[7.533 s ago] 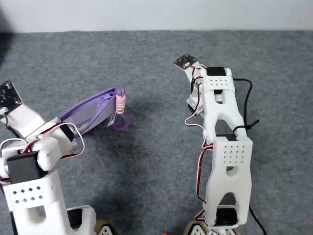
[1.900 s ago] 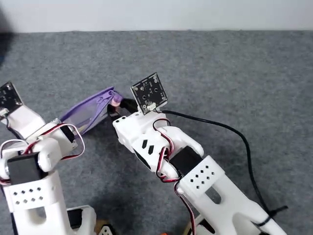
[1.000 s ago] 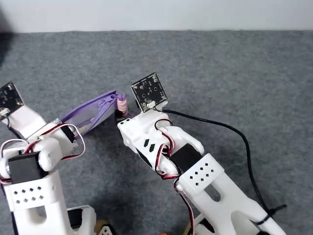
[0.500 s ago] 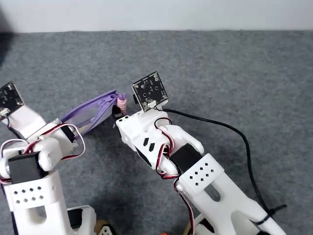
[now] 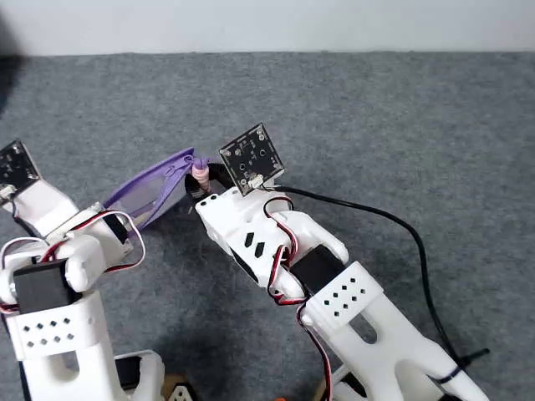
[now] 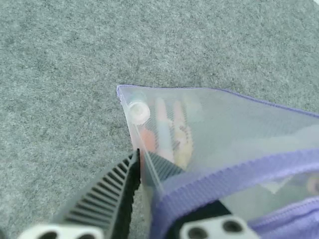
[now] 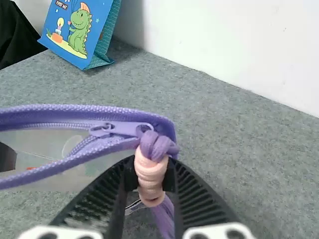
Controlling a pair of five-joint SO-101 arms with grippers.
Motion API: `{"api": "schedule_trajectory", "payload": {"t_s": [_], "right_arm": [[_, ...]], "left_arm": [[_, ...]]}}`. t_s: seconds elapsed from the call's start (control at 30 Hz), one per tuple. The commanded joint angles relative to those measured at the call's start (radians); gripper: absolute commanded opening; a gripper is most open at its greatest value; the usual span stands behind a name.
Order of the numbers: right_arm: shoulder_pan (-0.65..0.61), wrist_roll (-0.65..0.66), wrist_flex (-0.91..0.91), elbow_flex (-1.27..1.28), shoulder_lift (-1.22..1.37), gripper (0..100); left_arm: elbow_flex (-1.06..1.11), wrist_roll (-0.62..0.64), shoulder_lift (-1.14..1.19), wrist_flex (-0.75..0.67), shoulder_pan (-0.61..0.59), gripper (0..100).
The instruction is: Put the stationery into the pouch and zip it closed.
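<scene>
**A:** Earlier the right arm stood well off across the counter (image 5: 376, 125). It has since swung over, and its tool (image 7: 148, 168) is now at the near end of the pouch (image 5: 150, 188).

**B:** Gripping anything?

**A:** Yes. Its jaws are pinched onto the beaded pull (image 7: 149, 184), just under the purple knot. The left tool (image 6: 147, 167) is clamped tight on the pouch's opposite corner and holds it at a tilt. The stationery (image 6: 169, 132) shows through the clear wall, already inside.

**B:** So it's the zipping now?

**A:** I'd judge so. The zip slider (image 7: 103, 130) sits near the pull end, and the mouth beyond it looks open, though I can't tell how far.

**B:** How should it be done well?

**A:** Draw the pull straight along the zip line toward the held corner, never across it. Keep the left grip firm so the fabric stays taut. Go steadily, or the beads may slip from the jaws.
</scene>
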Motion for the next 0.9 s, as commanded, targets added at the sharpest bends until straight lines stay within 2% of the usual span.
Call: {"api": "schedule_trajectory", "payload": {"t_s": [0.0,0.37,0.53,0.63,0.73,0.87], "right_arm": [[-0.001,0.017,0.007,-0.009,-0.048,0.9],[-0.01,0.014,0.453,-0.009,-0.36,0.8],[-0.096,0.014,0.611,-0.009,-0.455,0.8],[-0.177,0.011,0.72,-0.009,-0.495,0.8],[-0.231,0.011,0.788,-0.009,-0.519,0.8],[-0.249,0.011,0.823,-0.009,-0.526,0.8]], "left_arm": [[-0.001,0.011,0.005,-0.009,-0.006,1],[-0.104,0.011,-0.08,0.008,-0.005,3],[-0.111,0.011,-0.126,0.006,0.002,17],[-0.127,0.006,-0.135,-0.058,0.009,26],[-0.14,0.003,-0.129,-0.164,0.101,30],[-0.11,0.003,-0.126,-0.328,0.361,29]]}}
